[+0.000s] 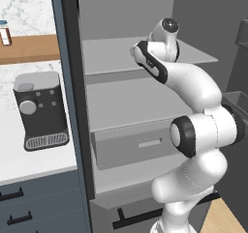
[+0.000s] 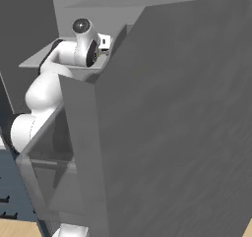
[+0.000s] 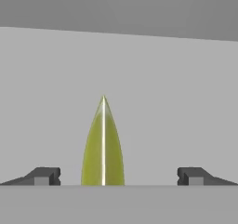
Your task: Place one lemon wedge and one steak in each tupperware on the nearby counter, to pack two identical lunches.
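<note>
Yellow-green lemon wedge sits on fridge shelf at 6 o'clock in hand view, between wide-open tool fingers, ungrasped. Task looks barely started; steaks, tupperware packing all left.

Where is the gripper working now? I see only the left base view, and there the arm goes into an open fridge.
Observer: In the hand view the open gripper faces a yellow-green lemon wedge that stands between its fingertips, on a grey shelf.
Operator: Do the fingers touch the wedge?
Observer: No. The hand view shows a gap on each side of it; the wedge is a little nearer the finger at the left of that view.
Operator: What is at the right of the arm?
Observer: The right base view shows the open fridge door close beside the arm, with a door bin low on its inner side.
</note>
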